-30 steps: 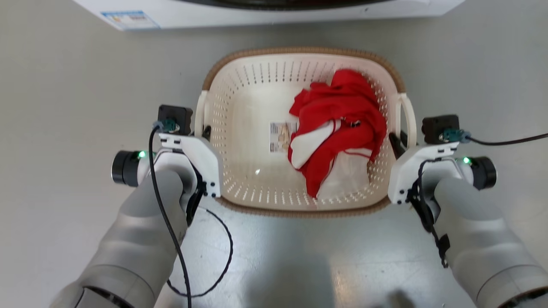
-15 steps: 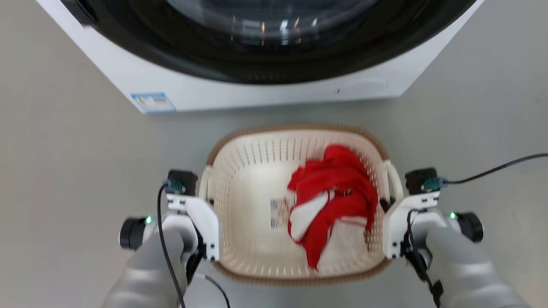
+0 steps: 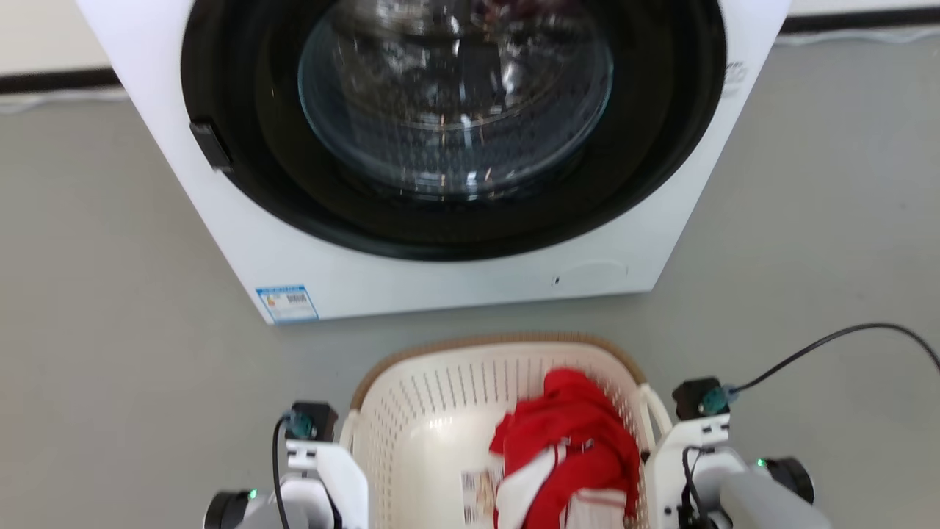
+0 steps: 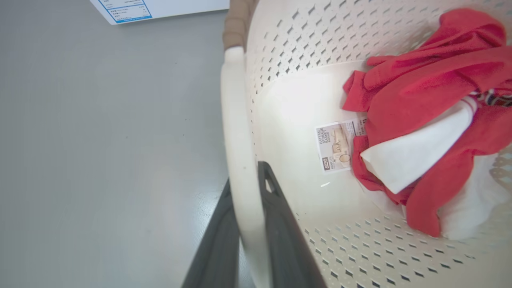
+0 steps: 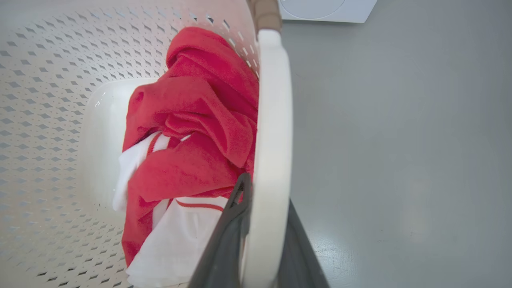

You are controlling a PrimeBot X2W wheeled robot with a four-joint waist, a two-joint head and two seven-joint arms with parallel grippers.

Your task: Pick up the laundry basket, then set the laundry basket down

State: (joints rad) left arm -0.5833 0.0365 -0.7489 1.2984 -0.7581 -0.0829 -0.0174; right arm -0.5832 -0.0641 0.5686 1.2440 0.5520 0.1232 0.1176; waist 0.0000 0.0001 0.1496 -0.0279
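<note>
Upward swings my head camera, so the washing machine (image 3: 455,286) now looms over the laundry basket (image 3: 433,419), which is just in front of it. Both my left gripper (image 4: 245,178) and right gripper (image 5: 266,192) stay clamped on its handles (image 4: 236,120). I judge the lift is underway.

Washing machine (image 3: 440,283) blocks straight ahead — only a narrow strip of bare floor (image 3: 330,334) between it and the laundry basket (image 3: 411,419). Floor wide open left and right; red-and-white clothes (image 3: 573,426) fill basket's right half.
</note>
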